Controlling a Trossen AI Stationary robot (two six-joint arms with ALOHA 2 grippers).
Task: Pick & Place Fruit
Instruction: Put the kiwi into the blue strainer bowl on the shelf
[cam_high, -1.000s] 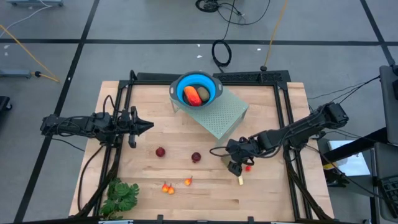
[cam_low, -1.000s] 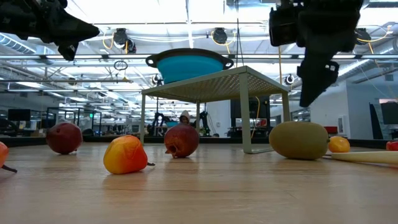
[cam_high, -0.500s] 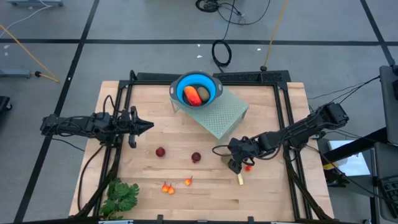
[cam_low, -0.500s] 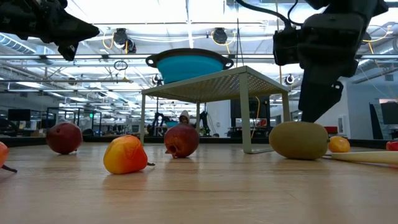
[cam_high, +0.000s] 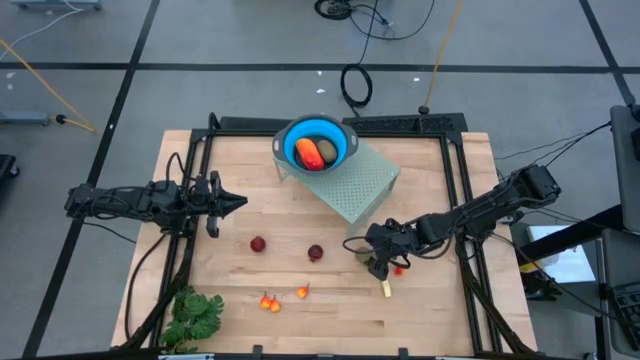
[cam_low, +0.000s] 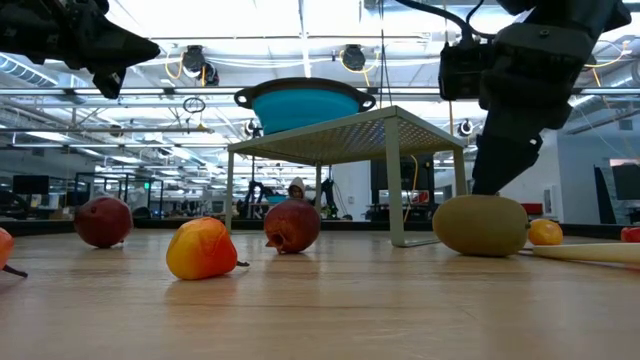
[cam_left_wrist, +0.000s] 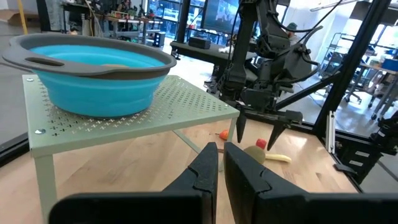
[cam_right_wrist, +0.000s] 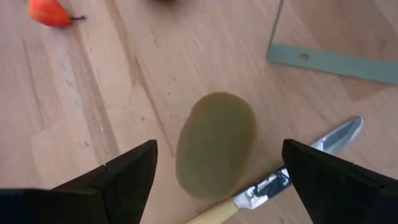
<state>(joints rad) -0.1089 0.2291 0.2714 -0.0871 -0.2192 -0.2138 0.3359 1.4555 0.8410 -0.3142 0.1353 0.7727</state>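
An olive-brown oval fruit (cam_right_wrist: 216, 143) lies on its side on the wooden table, right of centre. My right gripper (cam_right_wrist: 219, 163) hangs open just above it, one finger on either side, apart from it; the low view shows the gripper (cam_low: 497, 170) slanting down over the fruit (cam_low: 480, 225). Two dark red balls (cam_high: 258, 244) (cam_high: 315, 253) and tiny orange-red bits (cam_high: 268, 301) lie on the table's near left part. A blue bowl (cam_high: 318, 142) on a green stand holds an orange-red piece and another oval. My left gripper (cam_high: 235, 203) waits shut at the left, level above the table.
A yellow-handled knife (cam_right_wrist: 298, 168) lies right beside the oval fruit, on its near side. A leafy green bunch (cam_high: 195, 315) sits at the near left corner. The perforated green stand (cam_high: 352, 183) rises just beyond my right gripper. A small red piece (cam_high: 398, 268) lies by the knife.
My right gripper has sunk toward the oval fruit and tipped a little more downward, staying open. The fruit has not moved.
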